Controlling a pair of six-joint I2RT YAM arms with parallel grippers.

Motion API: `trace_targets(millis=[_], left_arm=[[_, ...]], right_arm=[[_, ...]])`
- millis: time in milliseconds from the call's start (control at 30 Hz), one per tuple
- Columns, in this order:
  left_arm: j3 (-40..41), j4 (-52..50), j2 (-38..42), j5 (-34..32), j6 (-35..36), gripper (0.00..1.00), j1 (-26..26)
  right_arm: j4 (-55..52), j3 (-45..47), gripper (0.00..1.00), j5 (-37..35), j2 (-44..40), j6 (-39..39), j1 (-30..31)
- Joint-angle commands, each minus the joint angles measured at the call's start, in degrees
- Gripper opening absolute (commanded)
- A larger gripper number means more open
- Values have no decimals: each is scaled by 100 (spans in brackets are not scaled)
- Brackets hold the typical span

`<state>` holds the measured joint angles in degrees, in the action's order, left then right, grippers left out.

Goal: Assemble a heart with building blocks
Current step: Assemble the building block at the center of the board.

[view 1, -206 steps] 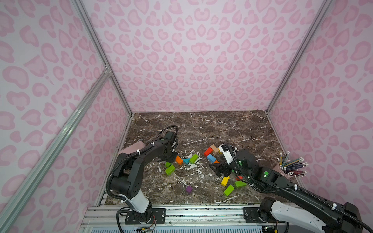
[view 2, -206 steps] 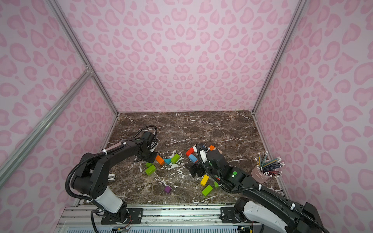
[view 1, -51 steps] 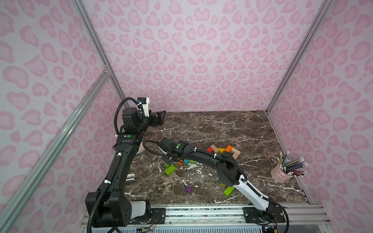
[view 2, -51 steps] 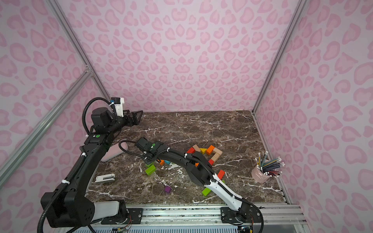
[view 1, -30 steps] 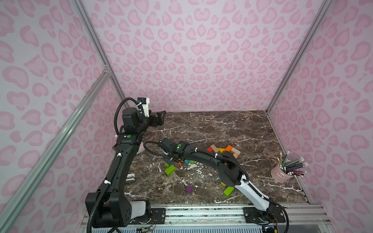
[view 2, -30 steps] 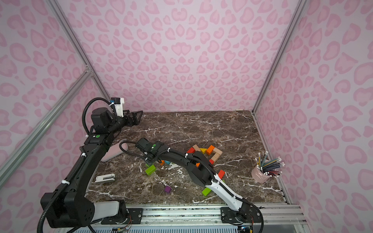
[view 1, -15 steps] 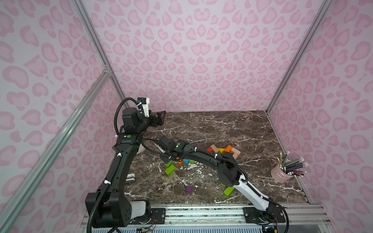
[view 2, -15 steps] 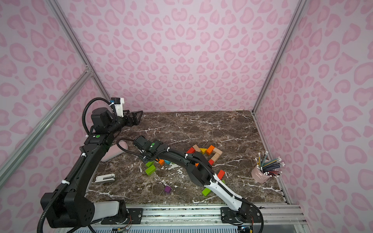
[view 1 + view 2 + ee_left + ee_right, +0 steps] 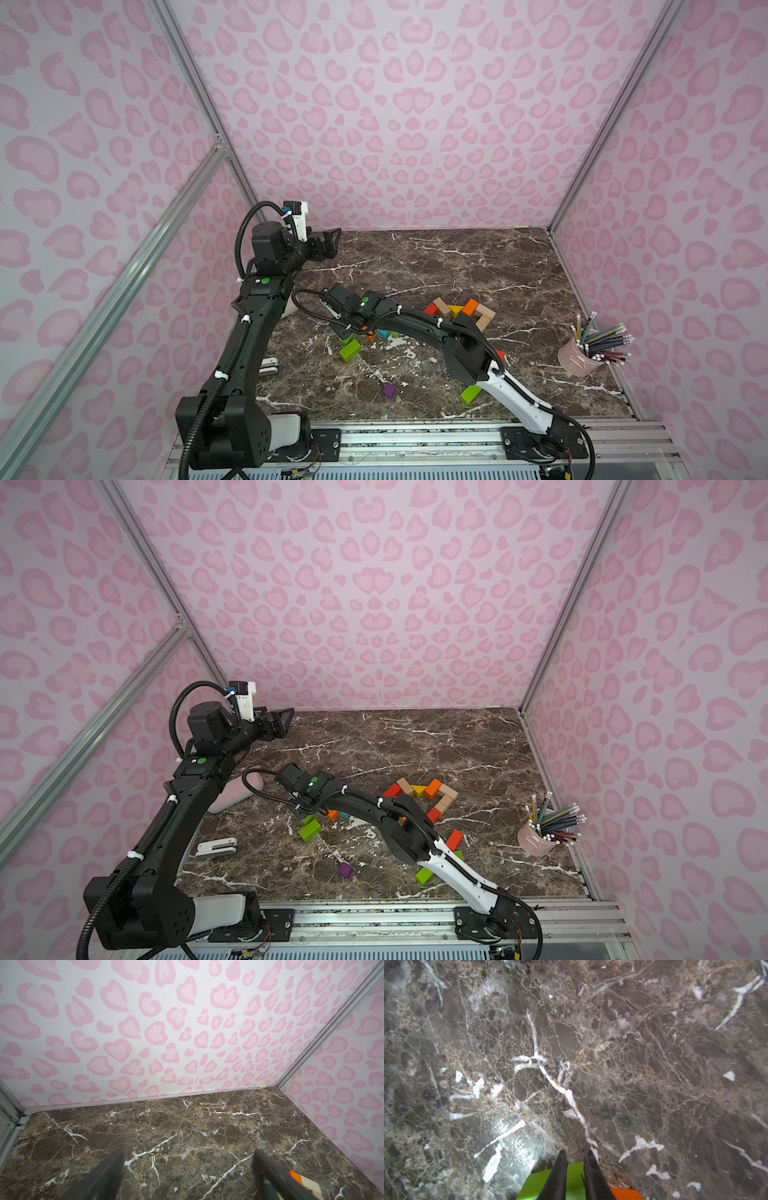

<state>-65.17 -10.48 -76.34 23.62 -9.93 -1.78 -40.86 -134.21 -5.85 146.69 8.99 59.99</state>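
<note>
Pink cup (image 9: 575, 360) at four o'clock on the desk (image 9: 457, 266) holds coloured pencils (image 9: 604, 338), building blocks (image 9: 469, 306) lie mid-desk, the right end effector (image 9: 576, 1152) is pinched narrow right at a green block (image 9: 537, 1184), and the left end effector (image 9: 188, 1151) gapes wide at ten o'clock.

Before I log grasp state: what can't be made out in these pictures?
- Right wrist view: the right gripper is shut over a green block; the lower edge cuts both off, so contact is unclear.
- In both top views, the right arm covers part of an orange block and a blue block.
- Left wrist view: a finger of the left gripper and the lower edge cut off the far orange block.
</note>
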Motion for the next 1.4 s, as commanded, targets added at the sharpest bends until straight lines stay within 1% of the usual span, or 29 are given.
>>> trace_targets(millis=[0,467,1000,1167,1367], left_arm=[[1,174,13,28,24,98,-8],[5,178,13,33,18,98,-12],[6,168,13,28,35,98,-14],[4,169,21,27,30,98,-7],[8,156,40,-61,44,98,-9]], right_arm=[[-97,-94,20,-88,9,-23,0],[-256,-53,19,-198,-21,-49,-9],[-120,176,18,-204,-223,-30,-11],[-13,176,18,-62,-351,-29,4],[120,176,20,153,-422,-272,168]])
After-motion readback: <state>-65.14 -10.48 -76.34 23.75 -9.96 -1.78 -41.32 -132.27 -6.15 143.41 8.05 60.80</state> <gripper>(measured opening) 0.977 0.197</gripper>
